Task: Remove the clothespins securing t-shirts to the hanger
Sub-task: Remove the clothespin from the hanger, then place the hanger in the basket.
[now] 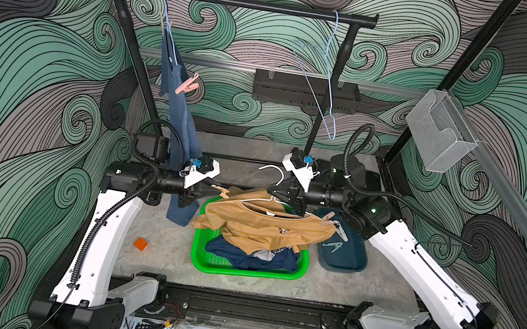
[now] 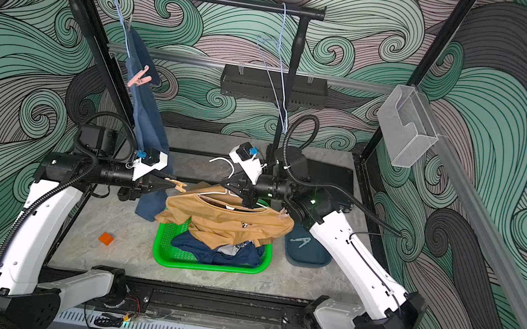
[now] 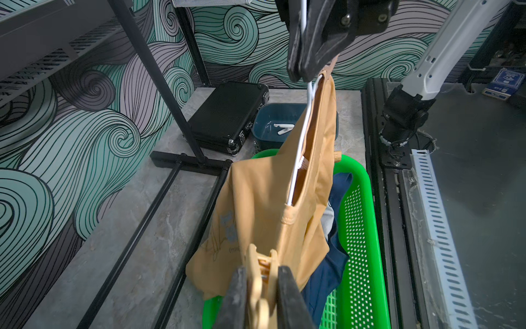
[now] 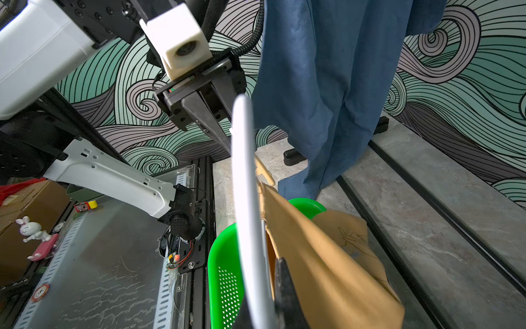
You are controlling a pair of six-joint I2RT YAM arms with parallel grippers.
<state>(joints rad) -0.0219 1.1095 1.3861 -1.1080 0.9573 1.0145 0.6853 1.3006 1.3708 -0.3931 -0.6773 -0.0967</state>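
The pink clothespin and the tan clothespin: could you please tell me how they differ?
The pink clothespin is clipped high on the hanging blue shirt, with nothing touching it. The tan clothespin sits low by the mustard shirt, gripped in the left hand. Both are spring pegs.

1. The rail [image 1: 233, 1] runs across the back – a hanging shirt [image 1: 179, 117] at its left end with a clipped peg [image 1: 187, 84] on it, a wire hanger [image 1: 328, 86] toward the right end.
2. The basket [image 1: 239, 272] sits mid-table, with the tray [image 1: 346, 262] just beside it on the right and the cube [image 1: 141, 243] off to the left.
3. Above the basket, the held hanger [image 4: 243, 171] is pinched in the right gripper [image 1: 297, 209]. The draped shirt [image 1: 267, 224] on it sags onto a crumpled shirt [image 1: 251, 259] in the basket.
4. The left gripper [image 1: 214, 189] squeezes the left-shoulder peg [image 1: 222, 191], and the right-shoulder peg [image 1: 328, 216] sits at the far end.
5. Loose pegs [image 1: 332, 245] lie in the tray – the case [image 3: 225, 114] is behind it.
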